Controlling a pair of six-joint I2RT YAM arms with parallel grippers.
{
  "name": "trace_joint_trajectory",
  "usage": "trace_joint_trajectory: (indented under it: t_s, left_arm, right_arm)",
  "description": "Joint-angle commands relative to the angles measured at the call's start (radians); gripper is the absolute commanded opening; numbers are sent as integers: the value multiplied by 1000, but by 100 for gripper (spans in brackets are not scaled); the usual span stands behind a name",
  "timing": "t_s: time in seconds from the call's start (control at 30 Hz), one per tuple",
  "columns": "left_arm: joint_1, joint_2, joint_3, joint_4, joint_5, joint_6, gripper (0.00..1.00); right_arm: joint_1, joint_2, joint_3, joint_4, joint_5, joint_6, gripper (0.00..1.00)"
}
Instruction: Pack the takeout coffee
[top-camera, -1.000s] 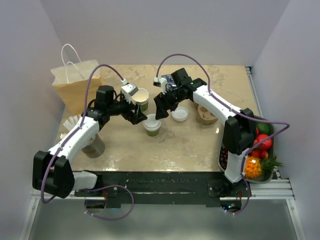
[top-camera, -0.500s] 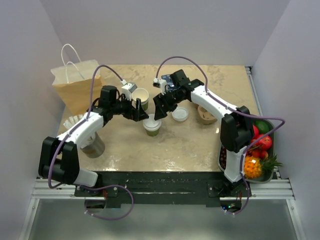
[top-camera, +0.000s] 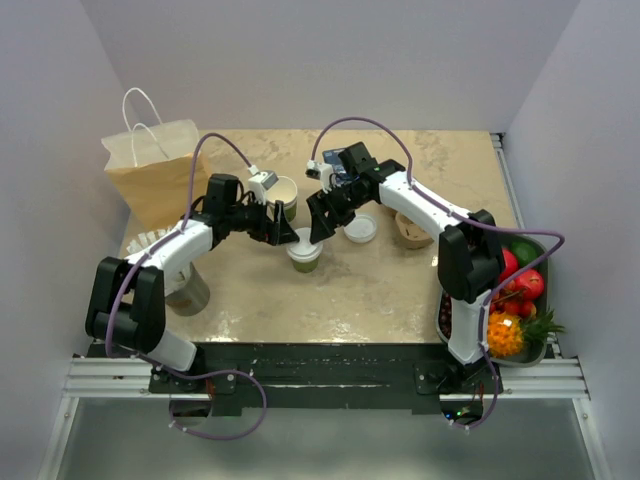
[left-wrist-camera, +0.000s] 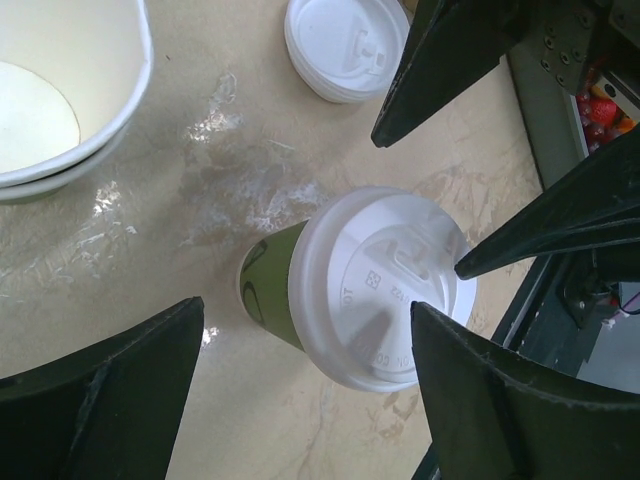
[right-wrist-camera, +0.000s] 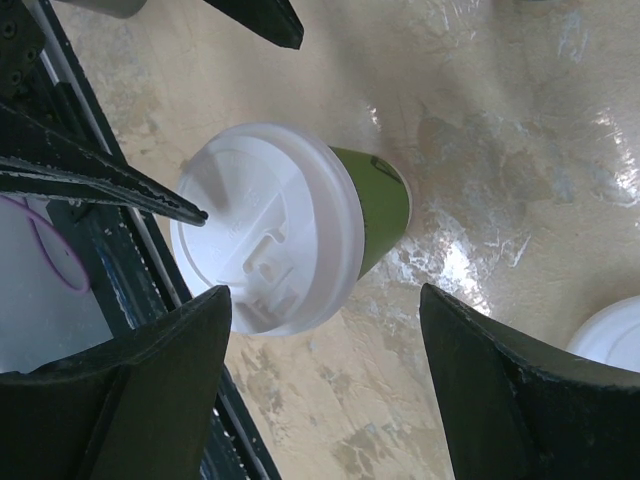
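Note:
The takeout coffee (top-camera: 304, 251), an olive-green cup with a white lid, stands upright mid-table. My left gripper (top-camera: 284, 237) is open just left of it and my right gripper (top-camera: 318, 231) is open just behind it on the right. In the left wrist view the lidded cup (left-wrist-camera: 380, 285) sits between my open left gripper (left-wrist-camera: 310, 400) fingers, with the right gripper's black fingers (left-wrist-camera: 440, 60) beyond. In the right wrist view the cup (right-wrist-camera: 265, 225) sits between my open right gripper (right-wrist-camera: 320, 400) fingers. Neither gripper holds it.
An unlidded green-and-cream cup (top-camera: 282, 194) stands behind the left gripper. A stack of white lids (top-camera: 360, 229) lies to the right, then a cardboard holder (top-camera: 412, 229). A brown paper bag (top-camera: 150, 170) stands back left. A grey cup (top-camera: 188, 291) is front left, and a fruit tray (top-camera: 520, 300) is on the right.
My left gripper has moved down, closer to the lidded cup. My right gripper has hardly moved and stays over the cup. The cup has not moved.

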Motion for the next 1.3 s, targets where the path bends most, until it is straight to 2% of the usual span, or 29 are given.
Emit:
trace_joint_trajectory:
  t_s: [0.0,0.37,0.67,1.0,1.17,1.27]
  left_arm:
    - [8,18,6,10,44,12,88]
    - [7,29,-2,-19,62,52,88]
    - [8,106,1,-58,1,58,85]
    - [13,144,-33,-35,-53,101,82]
    - [14,84,-89,74,16,155,82]
    - [42,48,-120,163,152,141,85]
  right_arm:
    - [2,11,14,-31,13,-22,79]
    - [2,4,-7,-48,25,-25,77]
    - [7,36,-10,-30,22,-31,77]
    - [7,19,-114,7,-10,-136,73]
    - [7,22,-140,70,-12,-145,71]
    - [5,42,-116,65,-22,-137,71]
